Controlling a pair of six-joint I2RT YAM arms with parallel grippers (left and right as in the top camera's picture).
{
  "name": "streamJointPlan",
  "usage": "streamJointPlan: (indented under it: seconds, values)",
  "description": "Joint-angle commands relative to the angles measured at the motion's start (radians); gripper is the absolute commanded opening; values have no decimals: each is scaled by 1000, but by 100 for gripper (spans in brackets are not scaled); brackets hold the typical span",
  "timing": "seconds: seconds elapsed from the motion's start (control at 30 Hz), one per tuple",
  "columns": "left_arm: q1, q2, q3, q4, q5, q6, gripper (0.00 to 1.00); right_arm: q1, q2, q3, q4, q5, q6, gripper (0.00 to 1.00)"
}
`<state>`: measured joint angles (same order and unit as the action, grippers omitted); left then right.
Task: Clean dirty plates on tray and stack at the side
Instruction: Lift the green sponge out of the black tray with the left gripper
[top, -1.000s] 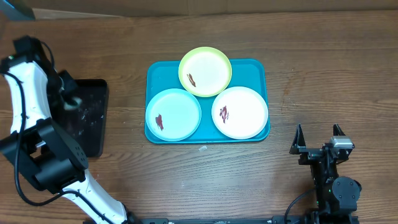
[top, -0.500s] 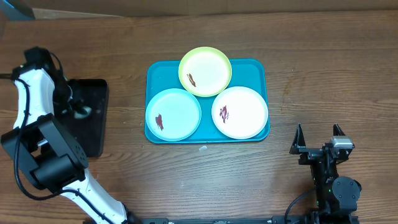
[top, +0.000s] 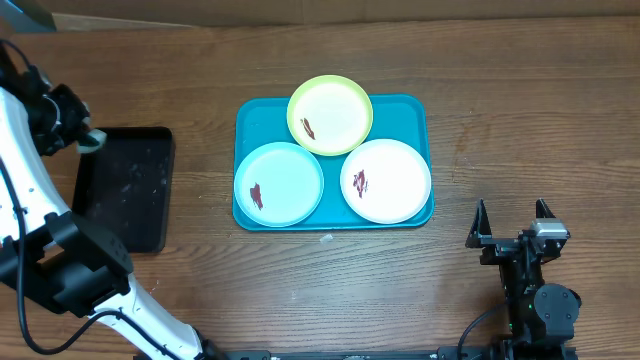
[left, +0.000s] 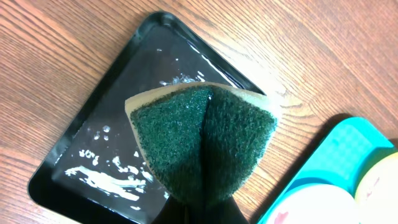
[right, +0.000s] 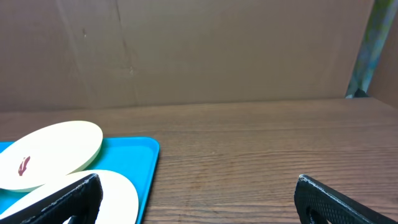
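Left jaws: my left gripper (top: 84, 135) is clenched on the sponge (left: 202, 146). The sponge's dark green scouring face is turned to my wrist camera and creased down its middle.
Right jaws: my right gripper (top: 512, 222) stands spread wide with nothing between the fingers. It is parked at the near right of the table (top: 520, 90), well apart from the tray.
Sponge position: it is held above the far edge of the black tray (top: 125, 190), clear of it. Pale wet flecks lie on that tray's floor.
Tray: the turquoise tray (top: 412, 110) lies mid-table, to the right of the black tray and apart from it.
Plates: all three sit on the turquoise tray. The yellow-green plate (top: 330, 115) is at the far side, overhanging the rim and lapping over the edges of the other two. The pale blue plate (top: 280, 185) is near left and the white plate (top: 387, 180) near right.
Dirt: each plate shows a small dark-red smear.
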<state>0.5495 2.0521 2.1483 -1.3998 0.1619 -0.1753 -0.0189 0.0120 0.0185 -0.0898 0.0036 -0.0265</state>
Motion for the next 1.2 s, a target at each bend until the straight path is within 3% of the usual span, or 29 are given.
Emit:
streamJointPlan:
  seconds: [0.0,0.27,0.57,0.77,0.97,1.17]
  values:
    - [14,7,-43,6,38,23,4,5,-9,-10,5,-1,-4,100]
    - [37,40,-385,142,320,-15,4,5,-9,-10,5,-1,-4,100]
    - [203,43,-303,53,572,-80,4,5,-9,-10,5,-1,-4,100]
    - [269,43,-285,-81,897,-79,4,5,-9,-10,5,-1,-4,100]
    - [275,43,-285,-122,932,-85,4,5,-9,-10,5,-1,-4,100]
    - [281,43,-285,-113,980,-165,4,5,-9,-10,5,-1,-4,100]
